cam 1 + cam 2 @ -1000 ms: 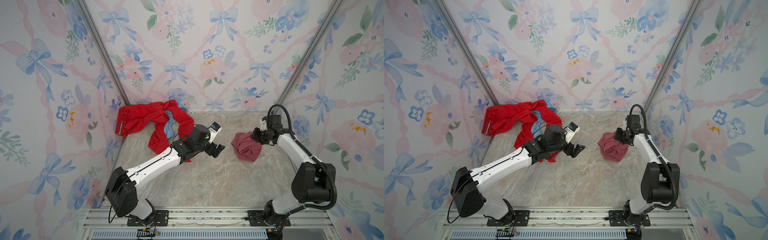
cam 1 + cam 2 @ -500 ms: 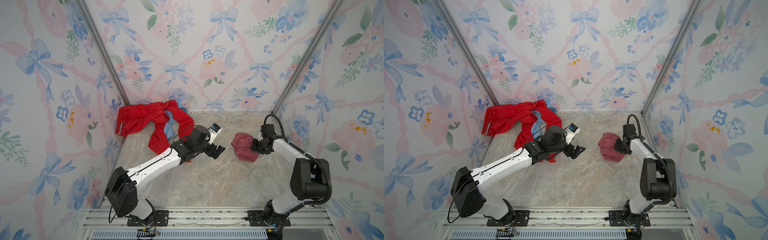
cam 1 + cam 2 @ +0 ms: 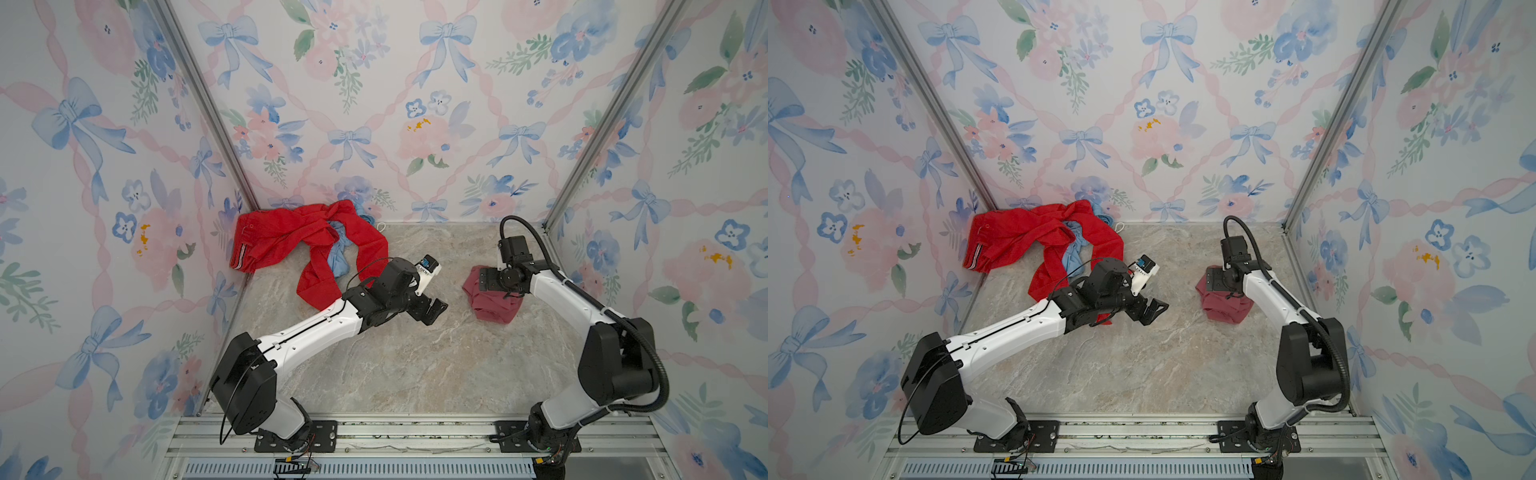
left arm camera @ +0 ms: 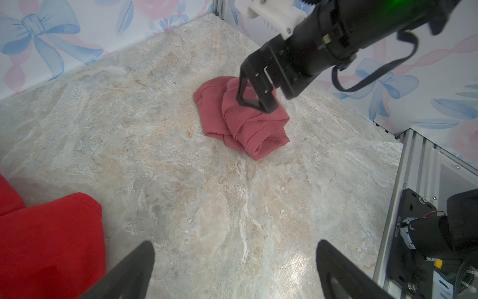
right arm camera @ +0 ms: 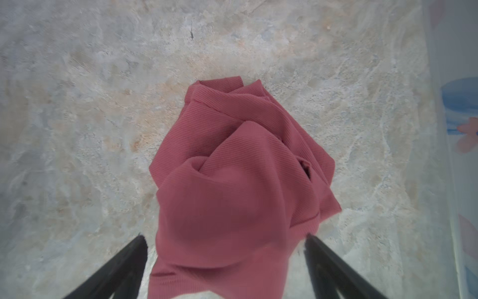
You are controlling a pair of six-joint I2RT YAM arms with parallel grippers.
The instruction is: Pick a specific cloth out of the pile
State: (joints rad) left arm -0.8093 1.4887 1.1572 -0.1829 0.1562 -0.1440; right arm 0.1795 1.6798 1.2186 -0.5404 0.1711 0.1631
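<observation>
Right gripper (image 5: 225, 236) stands with its jaws wide, one on each side of the cloth (image 5: 232, 168), which lies crumpled on the table (image 3: 415, 365) near its right edge. Left gripper (image 4: 235, 243) is wide too and holds nothing. The pile (image 3: 316, 249), red trousers (image 3: 282, 237) with a light blue cloth (image 3: 337, 259), is at the back left corner, well apart from the cloth

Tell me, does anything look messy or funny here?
Nothing broken or spilled. The long bright red trousers sprawl twisted in the back left corner, a light blue cloth tangled in them. The small dusty-pink cloth lies crumpled apart, on the right.
</observation>
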